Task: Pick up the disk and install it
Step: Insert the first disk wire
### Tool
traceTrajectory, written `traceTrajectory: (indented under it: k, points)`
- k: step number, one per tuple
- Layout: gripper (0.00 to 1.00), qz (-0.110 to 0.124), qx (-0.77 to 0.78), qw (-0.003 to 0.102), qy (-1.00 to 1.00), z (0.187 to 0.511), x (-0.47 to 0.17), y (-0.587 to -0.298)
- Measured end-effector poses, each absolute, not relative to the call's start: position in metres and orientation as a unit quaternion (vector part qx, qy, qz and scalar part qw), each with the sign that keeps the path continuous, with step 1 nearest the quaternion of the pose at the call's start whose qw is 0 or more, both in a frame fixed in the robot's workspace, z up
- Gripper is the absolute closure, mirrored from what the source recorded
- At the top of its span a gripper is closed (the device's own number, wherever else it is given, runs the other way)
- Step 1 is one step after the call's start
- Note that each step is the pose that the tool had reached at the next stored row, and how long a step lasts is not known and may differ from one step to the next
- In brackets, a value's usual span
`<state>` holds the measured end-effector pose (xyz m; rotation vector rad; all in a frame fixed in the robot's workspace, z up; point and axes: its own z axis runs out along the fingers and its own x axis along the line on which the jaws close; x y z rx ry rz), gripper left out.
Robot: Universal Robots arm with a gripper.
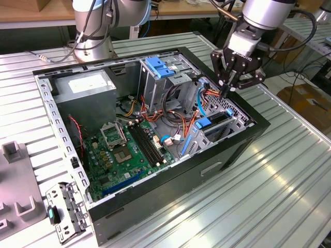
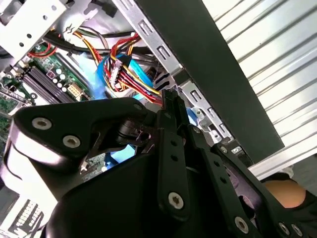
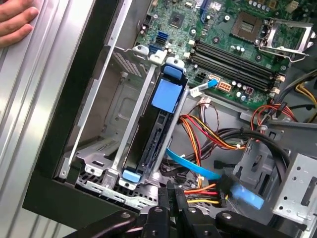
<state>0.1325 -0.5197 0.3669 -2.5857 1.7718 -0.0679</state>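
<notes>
The disk [image 3: 154, 139] stands on edge in a metal bay at the corner of the open computer case [image 1: 243, 142], its light blue bracket [image 3: 166, 94] along the upper edge. In the exterior view the disk [image 1: 217, 120] sits low at the case's right side. My gripper [image 1: 226, 93] hangs just above and behind it, over the bundle of coloured cables [image 3: 208, 191]. Its black fingers [image 3: 164, 198] are nearly shut, with something held between them. In the second wrist view the gripper [image 2: 171, 99] points down at the cables beside the case wall.
A tall grey cage with a blue top [image 1: 155, 72] rises mid-case, a grey box with a white sticker [image 1: 85, 85] to its left, the green motherboard [image 1: 124, 150] in front. A hand [image 3: 15, 22] rests on the table by the case. Loose metal parts [image 1: 64, 206] lie at the exterior view's left.
</notes>
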Motion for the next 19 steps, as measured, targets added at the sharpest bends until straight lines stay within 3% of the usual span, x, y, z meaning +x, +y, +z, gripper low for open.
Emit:
traceTrajectory:
  k: [19]
  points:
    - [0.84,-0.023,-0.769,0.000,0.639,0.361,0.122,-0.520]
